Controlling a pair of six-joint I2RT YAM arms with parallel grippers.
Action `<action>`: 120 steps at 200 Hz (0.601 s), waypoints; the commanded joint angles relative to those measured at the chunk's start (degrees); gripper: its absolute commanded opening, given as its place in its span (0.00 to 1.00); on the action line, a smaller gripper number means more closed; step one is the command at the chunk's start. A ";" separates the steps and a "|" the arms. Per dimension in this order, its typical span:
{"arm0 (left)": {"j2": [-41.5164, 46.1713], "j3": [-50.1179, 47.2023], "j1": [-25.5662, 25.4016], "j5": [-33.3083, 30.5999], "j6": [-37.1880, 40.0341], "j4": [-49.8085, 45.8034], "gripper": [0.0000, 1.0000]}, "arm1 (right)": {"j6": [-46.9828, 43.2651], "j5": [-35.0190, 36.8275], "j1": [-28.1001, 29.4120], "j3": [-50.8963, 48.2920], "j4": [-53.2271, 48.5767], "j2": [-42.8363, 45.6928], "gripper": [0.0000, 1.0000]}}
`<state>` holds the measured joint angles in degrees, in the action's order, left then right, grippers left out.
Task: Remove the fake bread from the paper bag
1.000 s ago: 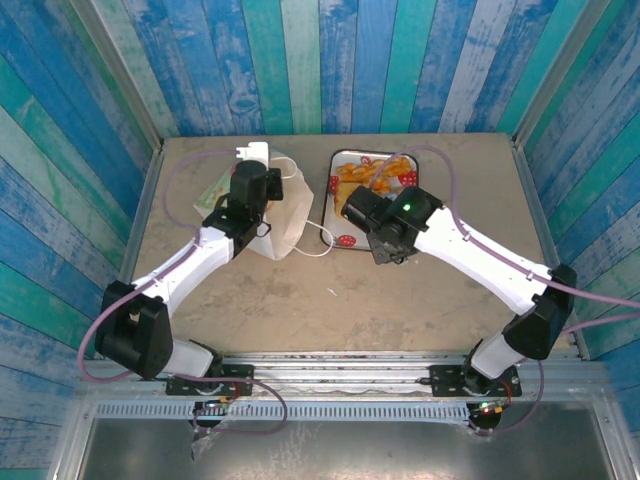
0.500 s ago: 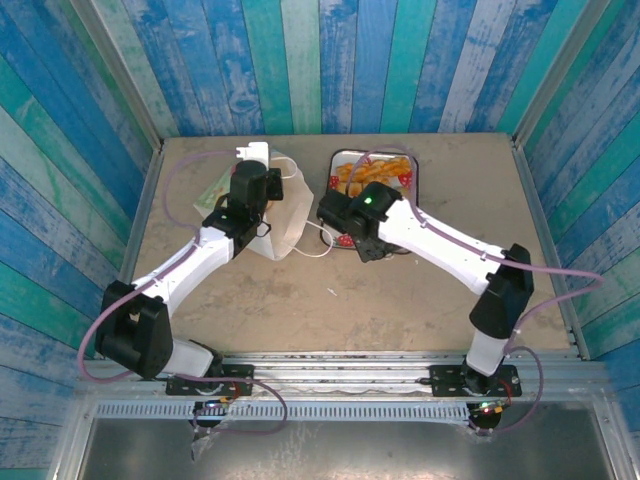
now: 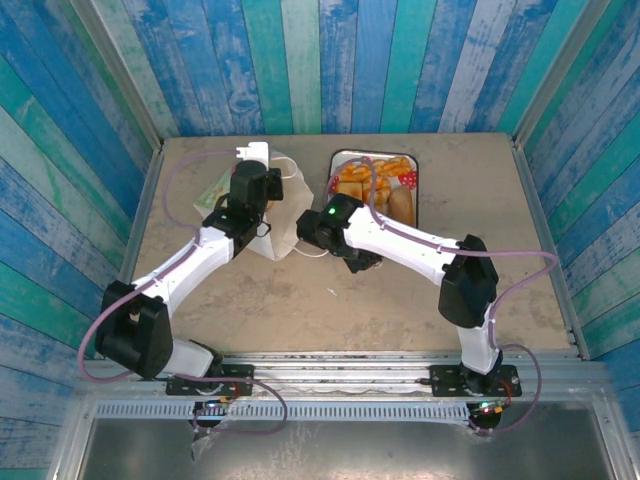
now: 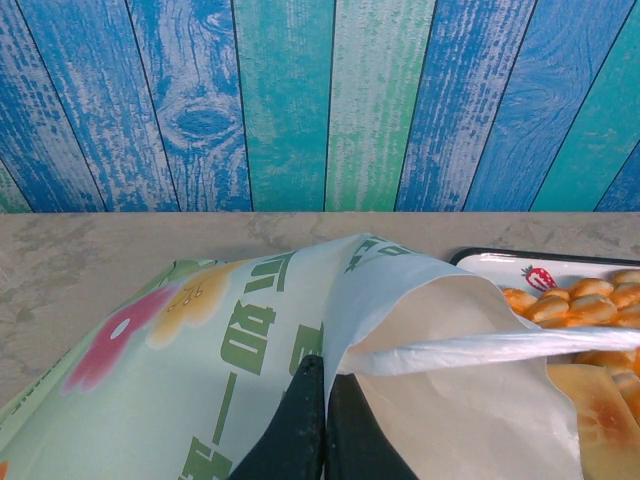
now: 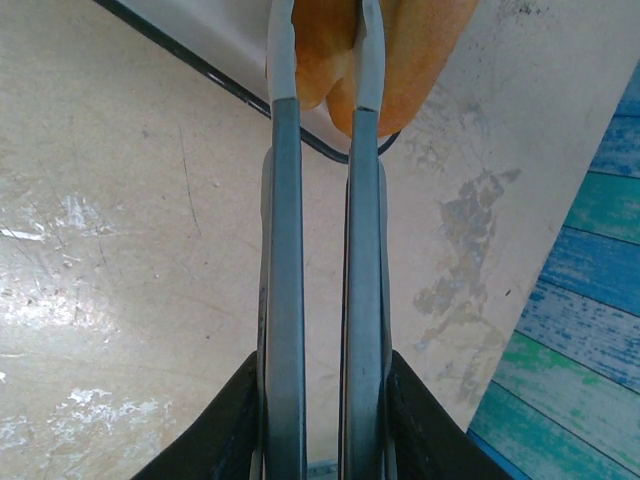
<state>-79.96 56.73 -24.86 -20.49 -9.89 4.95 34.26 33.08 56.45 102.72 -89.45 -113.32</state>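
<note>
**Bag pinched, bread on tray**

The left claw [image 4: 322, 378] was closed on the bag [image 4: 240, 330] edge, and the bag's mouth opened to the claw's right. Farther right, bread [image 4: 560, 300] lay on the tray [image 4: 480, 262]. The right claw [image 5: 322, 45] was narrow, with 1 loaf [image 5: 425, 60] showing between and beyond its tips. Whether it gripped the loaf could not be told.
</note>
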 commanded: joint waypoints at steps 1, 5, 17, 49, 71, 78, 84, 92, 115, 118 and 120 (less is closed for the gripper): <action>1.06 -0.13 -0.05 0.06 0.08 1.51 0.00 | 1.07 1.60 0.59 0.85 -3.35 -0.24 0.18; 1.09 -0.13 -0.10 0.10 0.05 1.51 0.00 | 1.14 1.51 0.63 0.98 -3.22 -0.17 0.19; 1.08 -0.01 -0.10 0.04 0.08 1.47 0.00 | 0.90 1.17 0.99 1.20 -2.92 -0.02 0.23; 1.12 0.04 -0.16 0.19 0.11 1.29 0.00 | 0.12 0.24 1.39 1.51 -1.59 0.74 0.32; 1.13 0.22 -0.10 0.28 0.11 1.20 0.00 | -0.02 -0.11 1.57 1.74 -1.02 1.44 0.35; 1.13 0.22 -0.10 0.28 0.11 1.20 0.00 | -0.11 -0.28 1.65 1.78 -0.79 1.73 0.37; 1.13 0.31 -0.06 0.25 0.08 1.20 0.00 | -0.24 -0.43 1.69 1.87 -0.58 2.02 0.38; 1.20 0.31 -0.09 0.28 0.13 1.20 0.00 | -0.33 -0.55 1.76 1.87 -0.22 2.35 0.39; 1.30 0.40 -0.12 0.45 0.00 1.20 0.00 | -0.92 -1.25 1.92 1.79 0.84 3.32 0.44; 1.26 0.35 -0.08 0.52 0.02 1.20 0.00 | -0.95 -1.38 1.89 1.79 0.90 3.37 0.44; 1.16 0.39 -0.07 0.53 0.04 1.20 0.00 | -1.02 -1.43 1.89 1.79 1.00 3.48 0.45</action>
<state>-79.96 56.73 -24.86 -20.47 -9.89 4.93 33.50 31.88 57.67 103.09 -88.92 -112.77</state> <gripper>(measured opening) 0.043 0.431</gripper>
